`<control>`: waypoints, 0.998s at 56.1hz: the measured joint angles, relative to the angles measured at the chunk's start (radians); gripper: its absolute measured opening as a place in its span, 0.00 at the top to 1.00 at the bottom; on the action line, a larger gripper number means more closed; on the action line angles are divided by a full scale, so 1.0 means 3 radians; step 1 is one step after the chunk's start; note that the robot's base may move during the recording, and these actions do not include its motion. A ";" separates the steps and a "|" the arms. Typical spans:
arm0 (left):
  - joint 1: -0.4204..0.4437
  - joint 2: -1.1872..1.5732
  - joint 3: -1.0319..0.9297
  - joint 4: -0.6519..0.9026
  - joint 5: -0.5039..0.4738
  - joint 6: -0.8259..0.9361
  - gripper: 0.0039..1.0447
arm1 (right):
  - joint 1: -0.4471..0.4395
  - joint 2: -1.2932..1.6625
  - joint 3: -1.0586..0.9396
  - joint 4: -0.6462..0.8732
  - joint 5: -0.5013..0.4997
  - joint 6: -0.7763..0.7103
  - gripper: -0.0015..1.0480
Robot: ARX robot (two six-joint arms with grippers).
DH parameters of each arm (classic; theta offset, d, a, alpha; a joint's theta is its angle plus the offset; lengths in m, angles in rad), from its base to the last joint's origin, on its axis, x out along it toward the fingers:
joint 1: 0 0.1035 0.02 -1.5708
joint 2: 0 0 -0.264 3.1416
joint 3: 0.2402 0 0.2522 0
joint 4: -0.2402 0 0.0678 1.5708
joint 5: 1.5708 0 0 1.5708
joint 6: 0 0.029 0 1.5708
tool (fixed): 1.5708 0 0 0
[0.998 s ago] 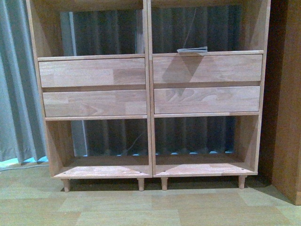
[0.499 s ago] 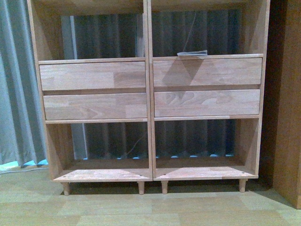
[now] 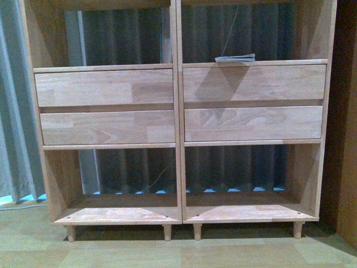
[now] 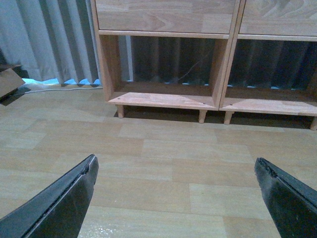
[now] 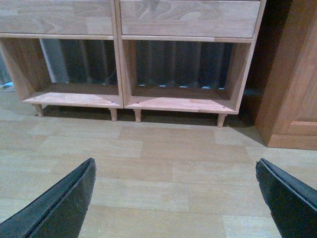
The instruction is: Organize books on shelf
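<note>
A grey pleated curtain hung down the left edge of the frame. Pale wood-plank flooring filled the bottom, with a thin white cord lying on it at lower left. A darker wooden cabinet stood at the far right.

One shelf, four drawers, one book

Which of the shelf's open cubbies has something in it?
The upper right one of the light-wood shelf: a thin pale paperback lies flat there. The other three show only grey curtain behind.

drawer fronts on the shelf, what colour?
The drawer fronts are pale natural wood with patchy grain; clearest in the front view.
</note>
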 joint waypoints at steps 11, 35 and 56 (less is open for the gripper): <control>0.0000 0.0000 0.0000 0.0000 0.0000 0.0000 0.07 | 0.0000 0.0000 0.0000 0.0000 0.0000 -0.0001 0.07; 0.0000 -0.0001 0.0000 0.0000 0.0001 0.0000 0.07 | 0.0000 0.0000 0.0000 0.0000 0.0000 -0.0001 0.07; 0.0000 -0.0003 0.0000 0.0000 -0.0003 0.0000 0.07 | 0.0000 0.0000 0.0000 0.0000 0.0000 -0.0001 0.07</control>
